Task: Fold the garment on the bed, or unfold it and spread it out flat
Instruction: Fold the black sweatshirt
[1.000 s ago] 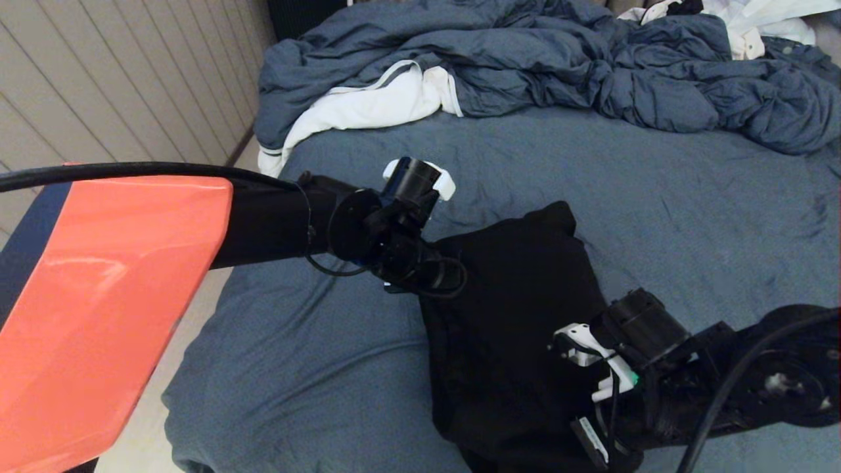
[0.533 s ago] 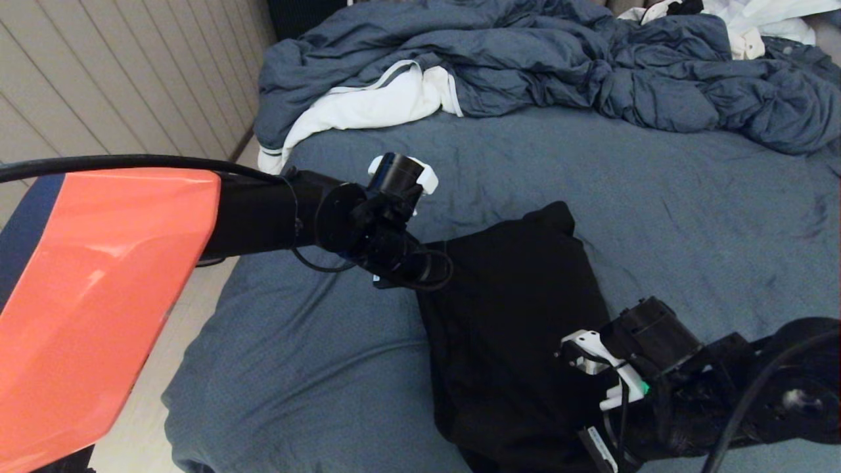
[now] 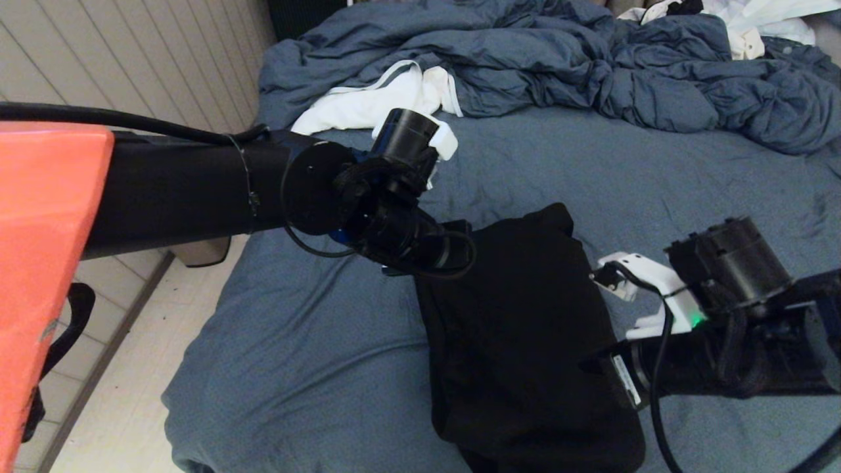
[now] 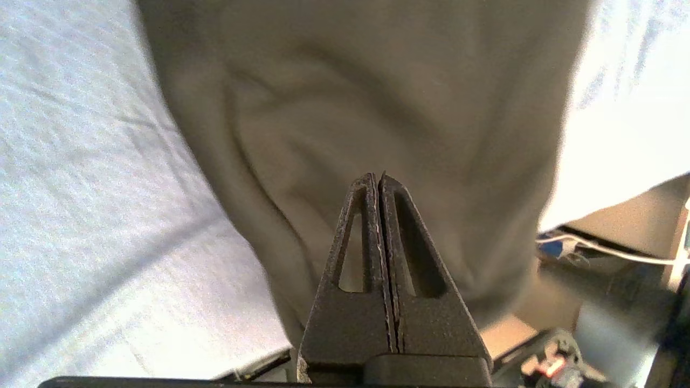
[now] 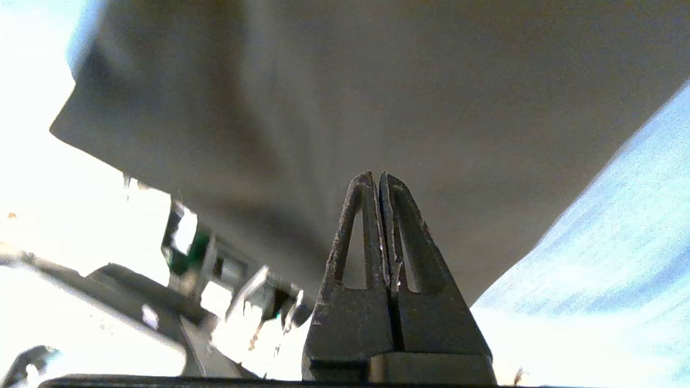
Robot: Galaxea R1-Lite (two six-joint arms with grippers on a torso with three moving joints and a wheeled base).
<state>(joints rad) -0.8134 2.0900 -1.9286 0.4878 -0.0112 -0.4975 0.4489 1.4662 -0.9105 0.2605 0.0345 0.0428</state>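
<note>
A: Where do we stand? The garment (image 3: 525, 335) lies as a narrow black bundle on the bed (image 3: 309, 368), running from about 12 o'clock down to 6 o'clock at the near edge.

B: Our left gripper (image 4: 377, 180) sits over the bundle's far-left corner, our right gripper (image 5: 376, 180) at its right side, toward 3 o'clock. Both have their fingers pressed together with no cloth showing between the tips, so we judge that neither holds anything.

A: Then to do this step well we should open each gripper before it meets the fabric, pinch a single edge rather than a stacked fold, and draw the two sides apart evenly so nothing bunches.

B: The head view gives us the whole layout, with the duvet (image 3: 525, 59) and white cloth (image 3: 368, 105) well beyond at 12 o'clock. It hides the fingertips, though.

A: The wrist views fill that gap: closed tips, soft creases in the cloth beneath, and the sheet alongside.
</note>
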